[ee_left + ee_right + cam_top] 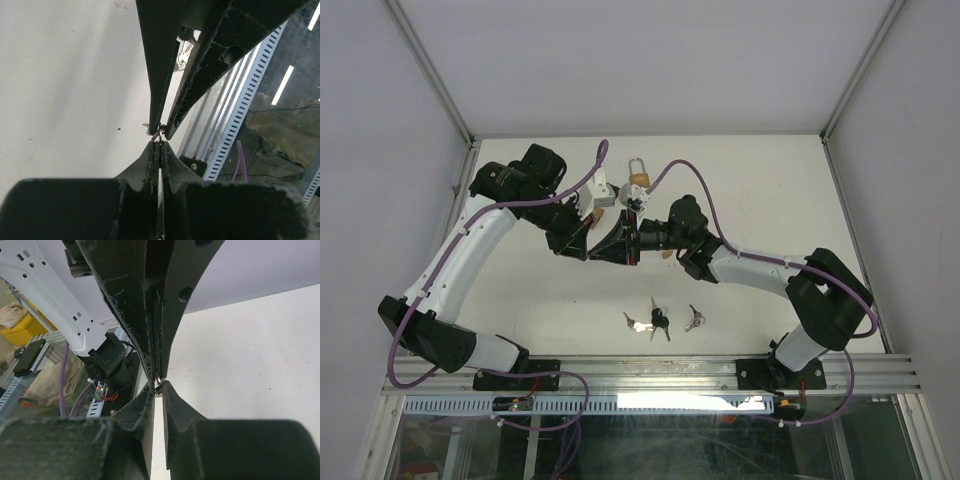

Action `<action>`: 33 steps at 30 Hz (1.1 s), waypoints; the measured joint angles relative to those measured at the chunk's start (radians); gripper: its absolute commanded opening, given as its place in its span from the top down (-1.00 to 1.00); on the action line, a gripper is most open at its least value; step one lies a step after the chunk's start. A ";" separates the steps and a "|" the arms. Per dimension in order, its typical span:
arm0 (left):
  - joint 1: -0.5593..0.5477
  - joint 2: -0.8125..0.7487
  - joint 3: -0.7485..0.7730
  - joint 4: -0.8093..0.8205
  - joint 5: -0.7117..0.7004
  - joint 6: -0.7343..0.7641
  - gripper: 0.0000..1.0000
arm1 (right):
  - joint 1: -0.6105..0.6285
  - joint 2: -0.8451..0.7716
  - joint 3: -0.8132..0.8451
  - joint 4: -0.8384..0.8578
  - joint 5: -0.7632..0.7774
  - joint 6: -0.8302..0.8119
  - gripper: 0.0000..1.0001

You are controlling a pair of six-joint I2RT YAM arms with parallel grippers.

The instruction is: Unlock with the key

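Left gripper [158, 146] looks pressed together to me, its ridged black fingers nipping a small wiry metal piece [158, 133]. I cannot tell if that piece is the key. The right gripper [159, 386] meets it tip to tip, tapered fingers pinched on the same piece. Both sit just nearer me than the brass padlock [638, 180] with its silver shackle. The loose keys [651, 322] lie well nearer still.

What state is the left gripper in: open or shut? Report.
Shut: the left gripper shows barely a slit between its fingers, tip to tip with the right gripper.
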 measured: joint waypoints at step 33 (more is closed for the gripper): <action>-0.008 -0.203 -0.106 0.209 0.063 0.027 -0.31 | -0.087 -0.159 -0.147 0.137 0.068 0.163 1.00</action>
